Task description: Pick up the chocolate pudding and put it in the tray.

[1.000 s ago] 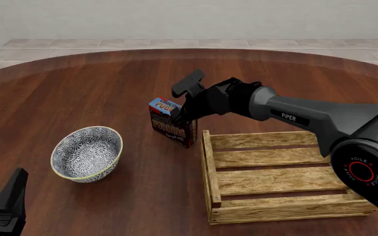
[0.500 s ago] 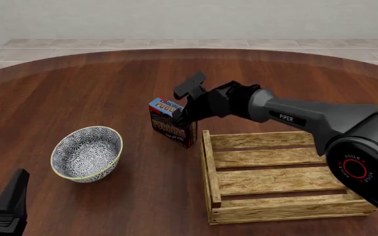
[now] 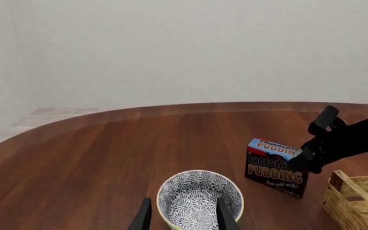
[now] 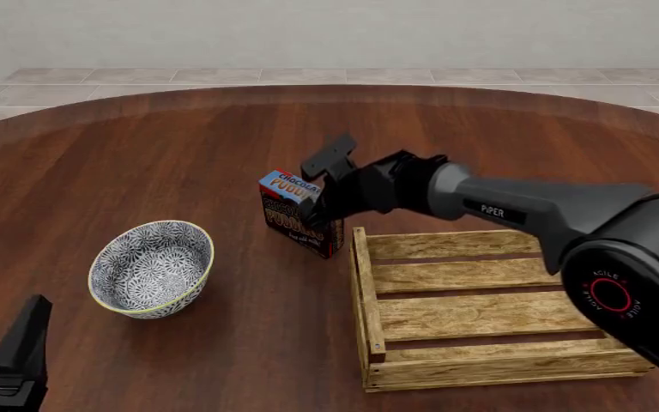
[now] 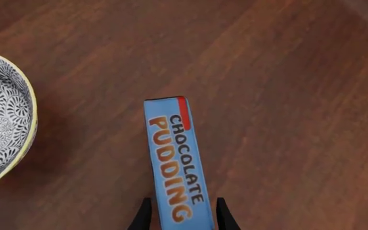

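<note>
Round dark wooden table (image 4: 169, 163); on it stand the chocolate pudding (image 4: 296, 221), upright; the tray (image 4: 484, 309) beside it; a patterned bowl (image 4: 151, 268) apart.

Your right arm (image 4: 535, 210) is a smooth grey tube lettered "PIPER" in white, widening into a dark, rounded joint housing (image 4: 621, 287) that carries a red ring and pale "AGILEX" lettering. Towards its tip the grey gives way to matte black, faceted wrist parts ending in the right gripper (image 4: 312, 193), with flat black fingers (image 4: 329, 156). Your left gripper (image 4: 15, 352) is the same matte black, angular and blocky, its two fingertips (image 3: 144, 216) thin, dark blades.
</note>
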Available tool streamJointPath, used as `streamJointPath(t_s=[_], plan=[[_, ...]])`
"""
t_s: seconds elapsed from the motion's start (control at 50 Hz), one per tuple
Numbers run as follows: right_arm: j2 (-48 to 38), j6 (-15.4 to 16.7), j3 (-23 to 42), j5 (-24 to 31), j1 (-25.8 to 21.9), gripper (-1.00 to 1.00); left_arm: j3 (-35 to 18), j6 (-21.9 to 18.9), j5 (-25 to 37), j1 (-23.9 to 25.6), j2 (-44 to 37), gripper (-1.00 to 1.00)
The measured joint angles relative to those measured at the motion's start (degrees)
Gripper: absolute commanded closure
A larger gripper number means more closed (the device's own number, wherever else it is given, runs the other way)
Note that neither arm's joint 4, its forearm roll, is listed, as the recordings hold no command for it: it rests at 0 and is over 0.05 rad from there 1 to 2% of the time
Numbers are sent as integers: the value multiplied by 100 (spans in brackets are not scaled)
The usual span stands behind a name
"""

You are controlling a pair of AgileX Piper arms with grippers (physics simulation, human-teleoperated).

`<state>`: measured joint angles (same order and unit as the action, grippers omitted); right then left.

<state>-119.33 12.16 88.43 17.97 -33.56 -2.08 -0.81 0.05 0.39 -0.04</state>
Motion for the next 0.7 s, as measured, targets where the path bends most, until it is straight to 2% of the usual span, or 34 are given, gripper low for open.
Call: streamJointPath(t_s=[0.34,0.36,0.7], plan=[[-15,-85,-176,-169,-63,-100,-23,12,28,2,0,-100],[-9,-88,-196,-186,-70,100,-26,12,31,2,0,-100],[287,-30,-594,-561,-126,100,-101,4,78,5,1,-100]])
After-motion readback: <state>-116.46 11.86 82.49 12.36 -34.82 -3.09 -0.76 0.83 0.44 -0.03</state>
